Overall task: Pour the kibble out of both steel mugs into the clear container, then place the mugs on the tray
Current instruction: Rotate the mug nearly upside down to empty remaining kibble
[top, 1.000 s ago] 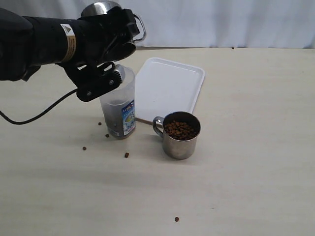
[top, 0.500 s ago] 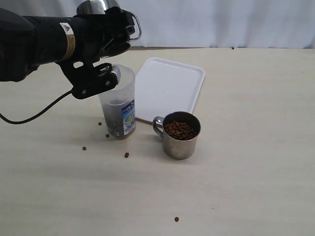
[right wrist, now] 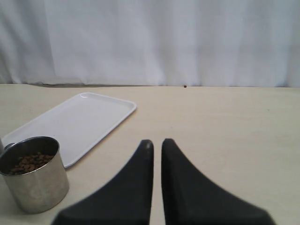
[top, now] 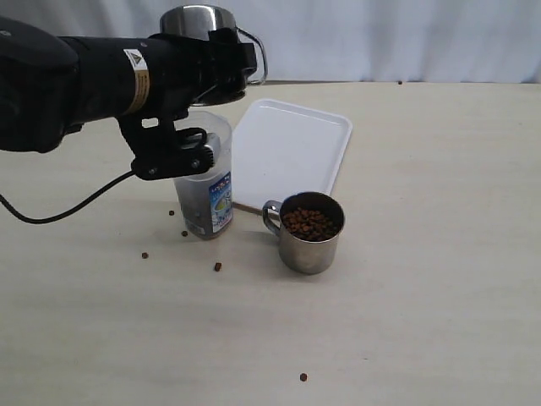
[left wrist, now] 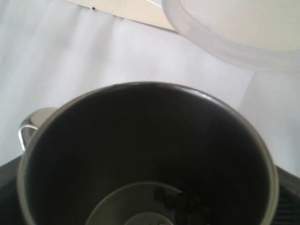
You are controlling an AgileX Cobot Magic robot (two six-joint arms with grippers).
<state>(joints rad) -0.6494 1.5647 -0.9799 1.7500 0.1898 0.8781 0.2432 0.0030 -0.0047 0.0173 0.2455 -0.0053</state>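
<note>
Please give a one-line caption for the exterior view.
Left end effector holds a tilted steel mug over the clear container; the second mug, holding kibble, stands beside the tray.

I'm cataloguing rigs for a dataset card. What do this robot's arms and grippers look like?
The left arm is thick, black and tubular, with a white sticker bearing a warning triangle and a thin black cable trailing off it. The right gripper has two matte black fingers tapering to blunt tips.

Nothing legible — labels on clear container and arm blurred.
</note>
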